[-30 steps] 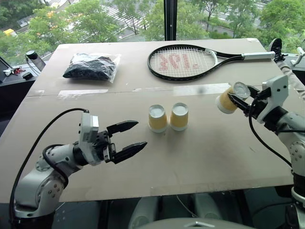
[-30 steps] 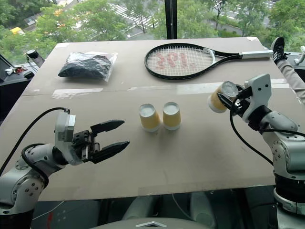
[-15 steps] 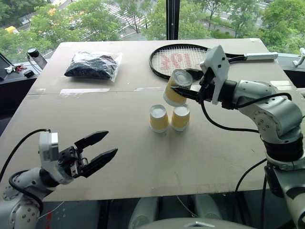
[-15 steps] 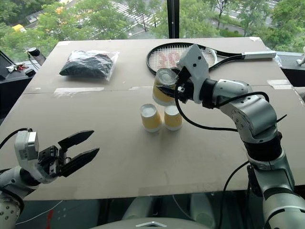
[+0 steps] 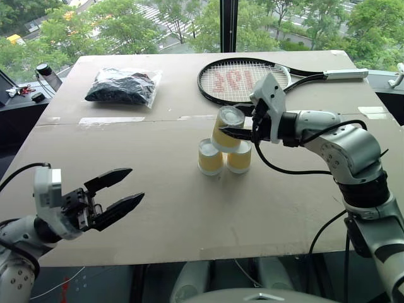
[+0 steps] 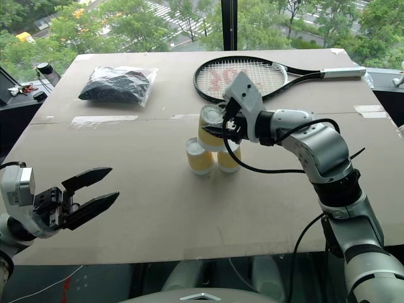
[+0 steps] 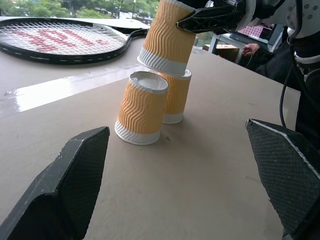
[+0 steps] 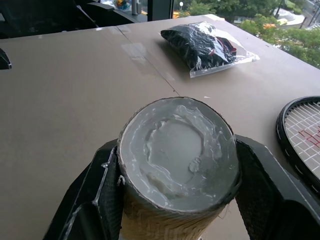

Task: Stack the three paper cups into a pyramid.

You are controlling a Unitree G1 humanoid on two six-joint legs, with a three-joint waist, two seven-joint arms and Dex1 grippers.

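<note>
between right fingers, third cup, seemingly touching base cups

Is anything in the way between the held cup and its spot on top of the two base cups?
Nothing visible. The right gripper holds the third cup tilted, just above the two base cups, which stand side by side, tops bare.

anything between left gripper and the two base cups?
No: bare table between the left gripper and the two base cups, seen in the left eye view.
</note>
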